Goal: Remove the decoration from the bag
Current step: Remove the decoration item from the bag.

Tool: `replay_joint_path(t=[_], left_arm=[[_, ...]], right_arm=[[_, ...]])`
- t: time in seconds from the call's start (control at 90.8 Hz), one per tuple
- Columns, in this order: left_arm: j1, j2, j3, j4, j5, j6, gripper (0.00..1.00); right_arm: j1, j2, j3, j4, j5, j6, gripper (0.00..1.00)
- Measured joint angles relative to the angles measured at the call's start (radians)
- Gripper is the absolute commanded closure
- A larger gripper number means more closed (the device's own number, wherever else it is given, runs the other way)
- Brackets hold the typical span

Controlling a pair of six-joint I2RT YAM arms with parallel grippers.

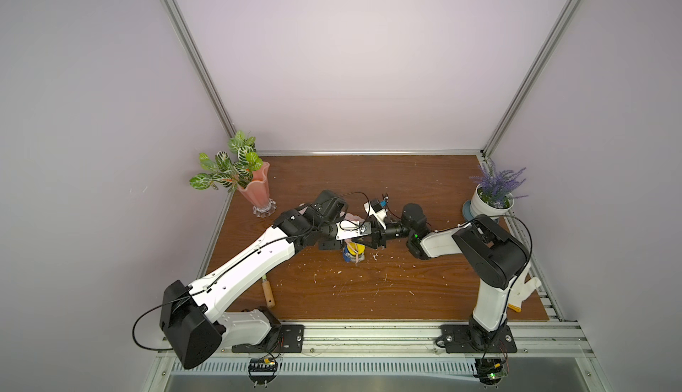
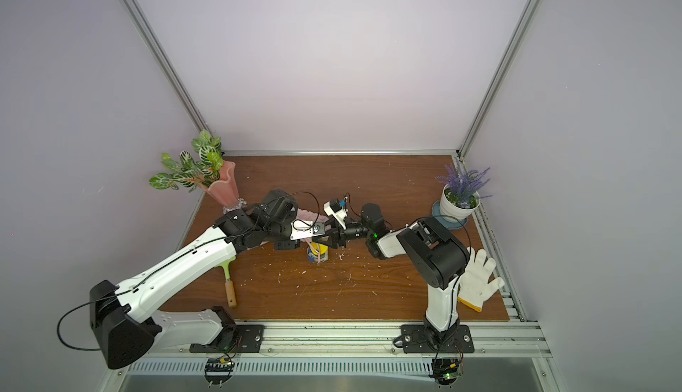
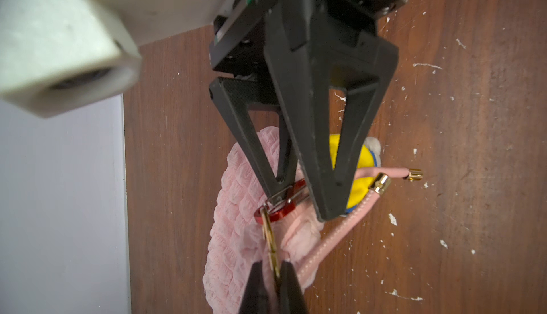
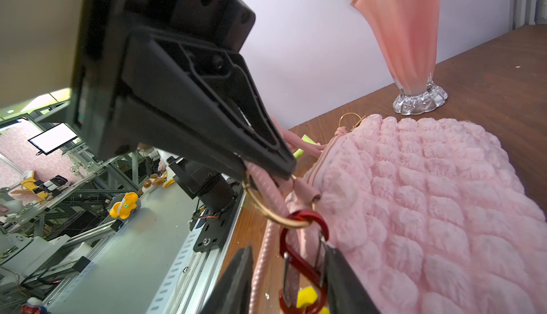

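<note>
- Toward the front edge of the table (image 1: 406, 294), a wooden-handled scraper (image 1: 268, 292) on the left and a white glove (image 2: 479, 279) on the right lie well apart from the work.
- Mid-table, the decoration (image 1: 353, 252) sits just below the two meeting grippers, and its yellow and blue show in both top views. I cannot tell whether it rests on the wood or hangs.
- It is not yet off. Its red carabiner (image 4: 313, 218) is hooked through the gold ring (image 4: 275, 220), which also carries the bag's pink rope strap (image 4: 265, 188).
- The right gripper (image 4: 290, 271) is part-open with its fingers astride the carabiner. One finger touches it and the other stands off with a gap, so no firm pinch shows.
- The left gripper (image 3: 273, 271) is clamped tight on the gold ring, holding it edge-up.
- Just beyond, the bag (image 4: 429, 209) lies on the table toward the middle, partly beneath the grippers.
- As I judge it, the ring is anchored and the clasp lined up. Opening the gate, slipping the carabiner off the ring and carrying the decoration clear all remain.
</note>
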Motion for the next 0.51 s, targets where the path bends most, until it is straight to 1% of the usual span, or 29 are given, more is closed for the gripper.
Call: replay_joint_path(t=[0.319,0.506], left_arm=[[-0.001,0.001,0.000,-0.003,-0.002,0.002,1.00],[-0.003,0.005,0.000,-0.004,-0.008,0.002,1.00]], right_arm=[[0.000,0.003,0.001,-0.010,0.001,-0.020,0.80],[0.000,-0.016,0.000,-0.056,0.006,-0.072,0.79]])
